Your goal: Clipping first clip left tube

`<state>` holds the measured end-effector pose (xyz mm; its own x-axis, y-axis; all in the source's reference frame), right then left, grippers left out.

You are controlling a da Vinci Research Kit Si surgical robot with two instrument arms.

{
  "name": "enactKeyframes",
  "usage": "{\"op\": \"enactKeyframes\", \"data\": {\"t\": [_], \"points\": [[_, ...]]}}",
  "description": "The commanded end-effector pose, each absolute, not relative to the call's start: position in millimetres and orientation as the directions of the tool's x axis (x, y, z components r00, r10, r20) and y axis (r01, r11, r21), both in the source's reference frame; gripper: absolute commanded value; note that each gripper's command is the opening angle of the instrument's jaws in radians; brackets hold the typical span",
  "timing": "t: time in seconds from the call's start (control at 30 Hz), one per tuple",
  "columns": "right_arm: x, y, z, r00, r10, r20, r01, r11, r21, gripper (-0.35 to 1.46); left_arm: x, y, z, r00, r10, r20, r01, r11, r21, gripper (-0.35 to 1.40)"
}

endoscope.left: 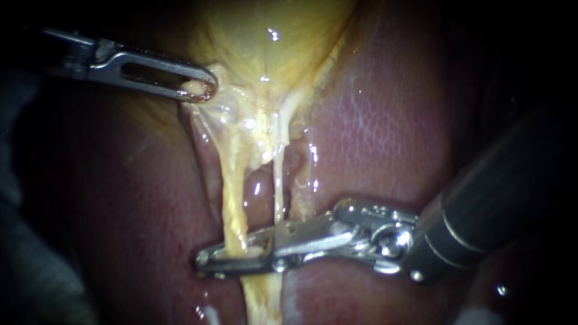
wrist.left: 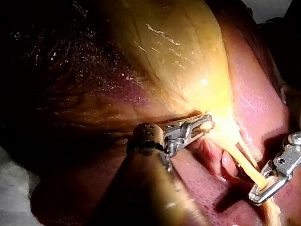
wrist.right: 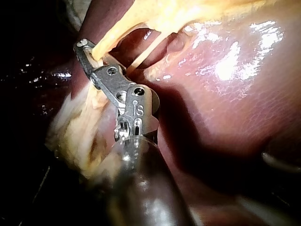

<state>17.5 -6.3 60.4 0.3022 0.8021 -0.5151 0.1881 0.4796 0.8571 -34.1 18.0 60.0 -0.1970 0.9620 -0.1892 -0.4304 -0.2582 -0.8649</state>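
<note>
Left instrument (endoscope.left: 201, 90): jaws clamped on the gallbladder (endoscope.left: 265, 36) neck, apparently to keep both tubes taut.
Right instrument (endoscope.left: 208, 263): jaws narrowed onto the left tube (endoscope.left: 232, 198), low over the liver (endoscope.left: 385, 120) and touching it from both sides. The thinner right tube (endoscope.left: 279, 180) is ungripped.

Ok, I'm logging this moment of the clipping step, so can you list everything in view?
gallbladder: one, yellow, at the top centre, lying against the liver.
liver: one, reddish-pink, around and under everything else.
left tube: one, thick, yellow, running down from the gallbladder.
right tube: one, thin, pale, beside the left tube and apart from it.
left instrument: one, silver, slotted tip, shut on the gallbladder at its lower edge.
right instrument: one, silver tip on a dark shaft, shut on the left tube low down, from two sides.
</note>
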Motion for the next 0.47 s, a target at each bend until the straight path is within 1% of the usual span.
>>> {"op": "enactKeyframes", "data": {"t": [0.03,0.17,0.47], "points": [[17.4,-6.4,60.5,0.307,0.803,-0.510,0.183,0.476,0.860,-0.35,-34.1,18.0,59.9,-0.197,0.962,-0.189,-0.430,-0.258,-0.865,-0.35],[17.2,-6.4,60.7,0.320,0.798,-0.510,0.176,0.479,0.860,-0.35,-34.1,18.0,59.9,-0.197,0.962,-0.189,-0.430,-0.258,-0.865,-0.35],[17.1,-6.3,61.0,0.320,0.798,-0.511,0.176,0.480,0.859,-0.35,-34.1,18.0,59.9,-0.197,0.962,-0.189,-0.430,-0.258,-0.865,-0.35]]}}
